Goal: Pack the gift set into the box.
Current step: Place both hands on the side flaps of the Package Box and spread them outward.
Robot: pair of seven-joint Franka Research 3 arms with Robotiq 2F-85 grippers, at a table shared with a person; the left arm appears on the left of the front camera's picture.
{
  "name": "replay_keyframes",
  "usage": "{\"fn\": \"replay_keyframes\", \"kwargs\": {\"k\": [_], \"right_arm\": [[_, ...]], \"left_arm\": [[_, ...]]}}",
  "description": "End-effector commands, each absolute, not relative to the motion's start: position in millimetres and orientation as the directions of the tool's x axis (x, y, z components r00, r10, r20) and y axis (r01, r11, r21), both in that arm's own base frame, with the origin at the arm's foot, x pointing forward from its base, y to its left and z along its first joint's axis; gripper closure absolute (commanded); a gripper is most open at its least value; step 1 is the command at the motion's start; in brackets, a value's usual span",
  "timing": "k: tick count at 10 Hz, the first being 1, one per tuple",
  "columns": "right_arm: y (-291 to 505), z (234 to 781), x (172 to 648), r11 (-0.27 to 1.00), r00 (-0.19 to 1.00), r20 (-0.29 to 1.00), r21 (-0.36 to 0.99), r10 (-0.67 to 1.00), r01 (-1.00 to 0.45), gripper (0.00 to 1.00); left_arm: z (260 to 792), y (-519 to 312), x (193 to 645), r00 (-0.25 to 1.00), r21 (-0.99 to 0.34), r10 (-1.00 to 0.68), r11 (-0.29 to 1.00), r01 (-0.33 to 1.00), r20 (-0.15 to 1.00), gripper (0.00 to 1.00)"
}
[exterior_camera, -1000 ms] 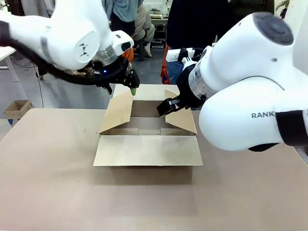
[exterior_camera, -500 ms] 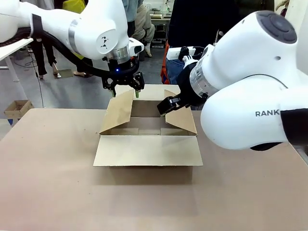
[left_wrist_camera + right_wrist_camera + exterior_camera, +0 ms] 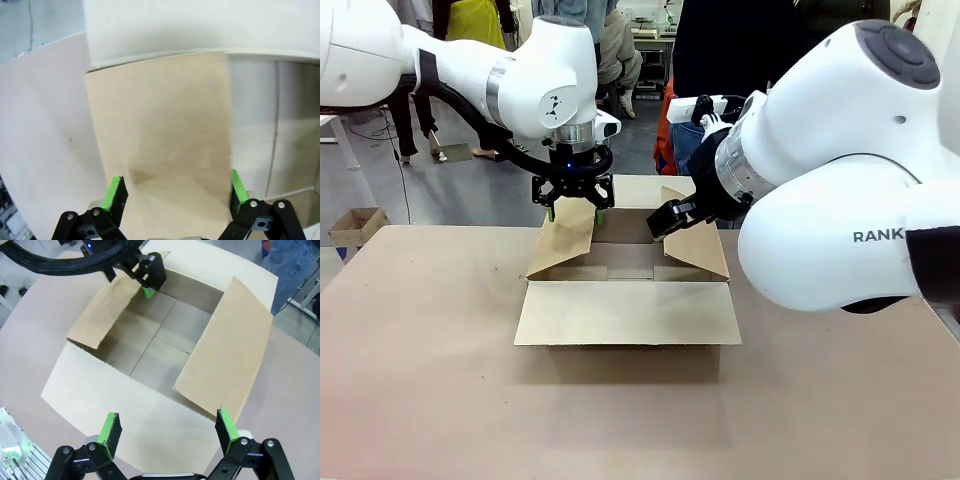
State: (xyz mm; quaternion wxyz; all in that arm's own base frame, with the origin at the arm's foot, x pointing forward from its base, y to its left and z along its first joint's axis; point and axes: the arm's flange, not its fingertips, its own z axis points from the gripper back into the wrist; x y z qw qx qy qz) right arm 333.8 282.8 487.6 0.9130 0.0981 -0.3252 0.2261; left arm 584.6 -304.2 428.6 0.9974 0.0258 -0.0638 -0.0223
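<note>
Squarely inside wide-spread left hand (image 3: 176, 184): raised side flap (image 3: 160, 120) of box (image 3: 625, 315).

The white left arm (image 3: 545, 85) comes in from the upper left and bends at the elbow, its wrist turned straight down with a small blue light lit. Its black two-finger left gripper (image 3: 576, 208) points downward, jaws spread wide and green pads (image 3: 113, 192) facing each other. The bulky white right arm (image 3: 840, 150) reaches in from the right toward the middle. Its black right gripper (image 3: 668, 219) angles down and leftward, jaws also spread wide, well apart from the left gripper.
</note>
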Motion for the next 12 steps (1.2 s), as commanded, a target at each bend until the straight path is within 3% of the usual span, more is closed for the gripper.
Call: {"fn": "replay_keyframes", "kwargs": {"k": [1, 8, 12], "right_arm": [[283, 487, 334, 0.882, 0.685, 0.636, 0.014, 0.355, -0.470, 0.00], [283, 487, 334, 0.882, 0.685, 0.636, 0.014, 0.355, -0.470, 0.00], [283, 487, 334, 0.882, 0.685, 0.636, 0.014, 0.355, -0.470, 0.00]], "left_arm": [[433, -306, 584, 0.991, 0.127, 0.009, 0.992, -0.026, 0.134, 0.00], [467, -252, 547, 0.962, 0.164, 0.134, 0.971, -0.176, 0.240, 0.00], [465, -171, 518, 0.935, 0.021, 0.272, 0.959, -0.284, 0.228, 0.00]]}}
